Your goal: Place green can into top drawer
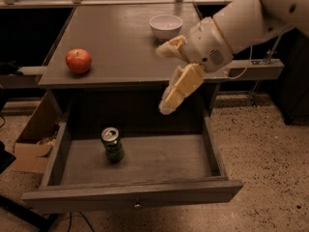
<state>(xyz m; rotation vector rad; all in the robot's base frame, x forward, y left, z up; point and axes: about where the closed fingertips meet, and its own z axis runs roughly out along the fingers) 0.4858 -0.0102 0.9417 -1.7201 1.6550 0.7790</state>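
Note:
The green can (112, 145) stands upright inside the open top drawer (135, 197), toward its left side, silver top with pull tab showing. The drawer is pulled out from the grey table (120, 42), its front panel with a small round knob (138, 206) facing me. My gripper (163, 79) hangs above the drawer's right half at the table's front edge, up and to the right of the can and apart from it. Its two cream fingers are spread wide, one (170, 47) over the tabletop, one (179, 90) pointing down, holding nothing.
A red apple (78, 61) sits on the tabletop at the left. A white bowl (166, 26) stands at the back of the table. A cardboard box (34, 139) lies on the floor left of the drawer. Speckled floor lies to the right.

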